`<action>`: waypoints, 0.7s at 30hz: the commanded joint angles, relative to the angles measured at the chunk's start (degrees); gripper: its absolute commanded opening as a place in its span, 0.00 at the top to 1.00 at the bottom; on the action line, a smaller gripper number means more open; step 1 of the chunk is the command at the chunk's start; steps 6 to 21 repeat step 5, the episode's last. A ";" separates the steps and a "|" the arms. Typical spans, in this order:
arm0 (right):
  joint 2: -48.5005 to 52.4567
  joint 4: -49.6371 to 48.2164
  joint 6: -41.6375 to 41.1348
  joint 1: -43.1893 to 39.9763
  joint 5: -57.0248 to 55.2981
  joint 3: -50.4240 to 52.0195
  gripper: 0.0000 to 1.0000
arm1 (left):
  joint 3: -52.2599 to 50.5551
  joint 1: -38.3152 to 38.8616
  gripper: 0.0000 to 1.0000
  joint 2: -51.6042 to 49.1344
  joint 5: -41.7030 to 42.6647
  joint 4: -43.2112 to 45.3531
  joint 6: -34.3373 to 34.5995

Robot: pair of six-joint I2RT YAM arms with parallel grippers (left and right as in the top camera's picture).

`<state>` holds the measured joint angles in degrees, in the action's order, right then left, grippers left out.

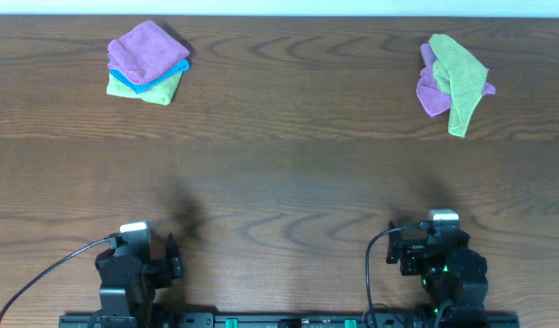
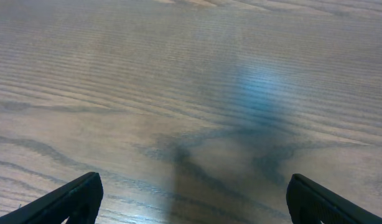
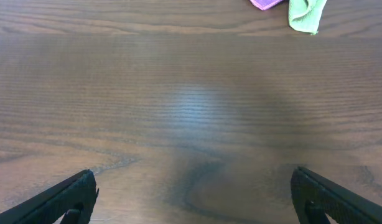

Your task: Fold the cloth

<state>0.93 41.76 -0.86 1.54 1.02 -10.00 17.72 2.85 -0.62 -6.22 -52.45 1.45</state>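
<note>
A crumpled green cloth (image 1: 460, 77) lies over a crumpled purple cloth (image 1: 431, 91) at the far right of the table; their lower tips show at the top of the right wrist view, green (image 3: 305, 15) and purple (image 3: 265, 4). A stack of folded cloths sits at the far left: purple (image 1: 145, 50) on top, blue (image 1: 138, 82) in the middle, green (image 1: 161, 91) at the bottom. My left gripper (image 2: 194, 196) and right gripper (image 3: 194, 193) are both open and empty, over bare wood at the near edge, far from all cloths.
The wooden table (image 1: 279, 182) stretches between the arms and the cloths. Both arm bases (image 1: 134, 269) (image 1: 443, 264) sit at the front edge, with black cables beside them.
</note>
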 commanded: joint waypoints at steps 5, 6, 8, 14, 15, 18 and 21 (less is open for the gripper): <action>-0.61 0.04 -0.81 0.46 -0.79 0.83 0.01 | -0.66 0.22 0.05 0.42 -1.68 -3.50 -1.27; -0.61 0.04 -0.81 0.46 -0.79 0.83 0.01 | -0.66 0.22 0.05 0.42 -1.68 -3.50 -1.27; -0.61 0.04 -0.81 0.46 -0.79 0.83 0.01 | -0.66 0.22 0.05 0.42 -1.68 -3.50 -1.27; -0.61 0.04 -0.81 0.46 -0.79 0.83 0.01 | -0.66 0.22 0.05 0.42 -1.68 -3.50 -1.27; -0.61 0.04 -0.81 0.46 -0.79 0.83 0.01 | -0.66 0.22 0.05 0.42 -1.68 -3.50 -1.27; -0.61 0.04 -0.81 0.46 -0.79 0.83 0.01 | -0.66 0.22 0.05 0.42 -1.68 -3.50 -1.27; -0.61 0.04 -0.81 0.46 -0.79 0.83 0.01 | -0.66 0.22 0.05 0.42 -1.68 -3.50 -1.27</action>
